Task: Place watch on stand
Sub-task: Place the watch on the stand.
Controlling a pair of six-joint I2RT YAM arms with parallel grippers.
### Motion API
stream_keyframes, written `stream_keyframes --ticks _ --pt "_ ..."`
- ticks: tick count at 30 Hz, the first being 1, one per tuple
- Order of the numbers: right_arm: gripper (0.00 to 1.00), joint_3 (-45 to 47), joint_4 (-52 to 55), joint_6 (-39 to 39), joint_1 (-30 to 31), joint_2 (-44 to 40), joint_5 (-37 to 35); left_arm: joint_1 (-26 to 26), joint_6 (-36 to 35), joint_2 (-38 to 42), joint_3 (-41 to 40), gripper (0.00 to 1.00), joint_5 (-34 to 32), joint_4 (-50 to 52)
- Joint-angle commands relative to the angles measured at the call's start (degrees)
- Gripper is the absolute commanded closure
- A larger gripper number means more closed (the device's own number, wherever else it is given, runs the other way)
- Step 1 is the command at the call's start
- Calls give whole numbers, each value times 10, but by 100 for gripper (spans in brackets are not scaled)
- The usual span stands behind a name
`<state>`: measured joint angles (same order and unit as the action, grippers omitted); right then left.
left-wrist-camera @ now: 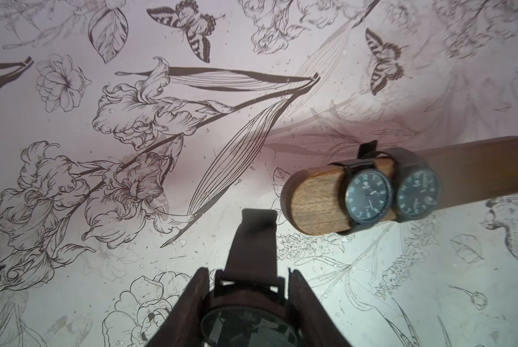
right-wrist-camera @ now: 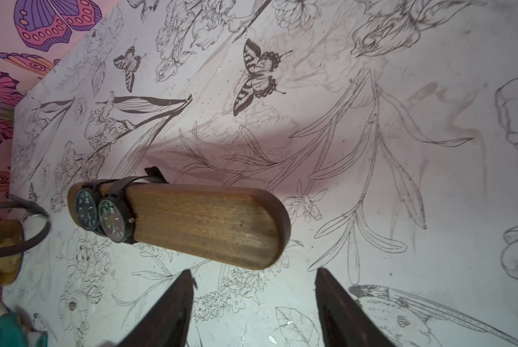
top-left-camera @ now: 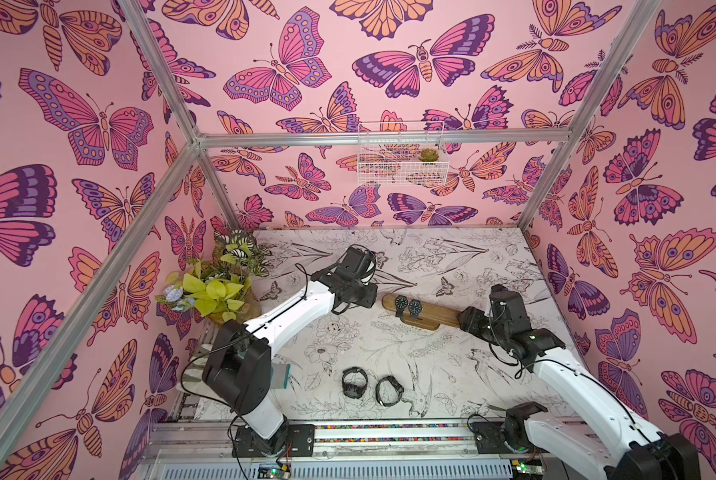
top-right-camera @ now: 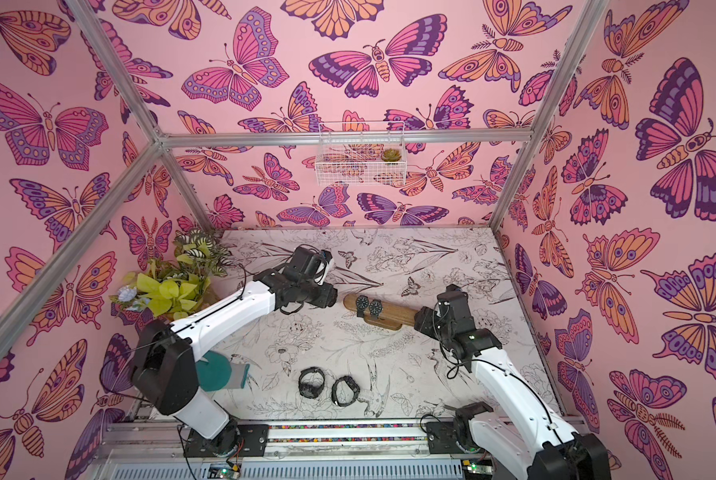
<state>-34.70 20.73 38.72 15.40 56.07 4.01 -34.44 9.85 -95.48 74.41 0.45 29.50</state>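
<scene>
In left wrist view alone: left fingers (left-wrist-camera: 191, 309) grasping watch (left-wrist-camera: 245, 323); right fingers (right-wrist-camera: 167, 312) out of view.

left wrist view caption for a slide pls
Left gripper holds a watch near the wooden stand, where two watches already sit.

The stand (right-wrist-camera: 203, 222) is brown wood, grain visible, matt. The gripped watch (left-wrist-camera: 245, 324) has a glossy glass face and matt dark strap. The table (top-left-camera: 451, 374) bears a smooth matt printed sheet. The frame bars (top-left-camera: 285, 140) are brushed metal; the basket (top-left-camera: 402, 172) white wire.
</scene>
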Motion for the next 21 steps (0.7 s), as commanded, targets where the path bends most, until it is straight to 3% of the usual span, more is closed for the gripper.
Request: stream_keyframes --ticks 1,12,21 --pt "32 -7 -27 19 -3 14 38 -3 -12 -22 33 66 -24 26" --pt "20 -29 -38 -2 -4 90 81 -23 -6 -100 100 65 -26 56" --pt "21 -31 -57 -7 -3 107 95 -42 -7 -144 147 65 -12 85"
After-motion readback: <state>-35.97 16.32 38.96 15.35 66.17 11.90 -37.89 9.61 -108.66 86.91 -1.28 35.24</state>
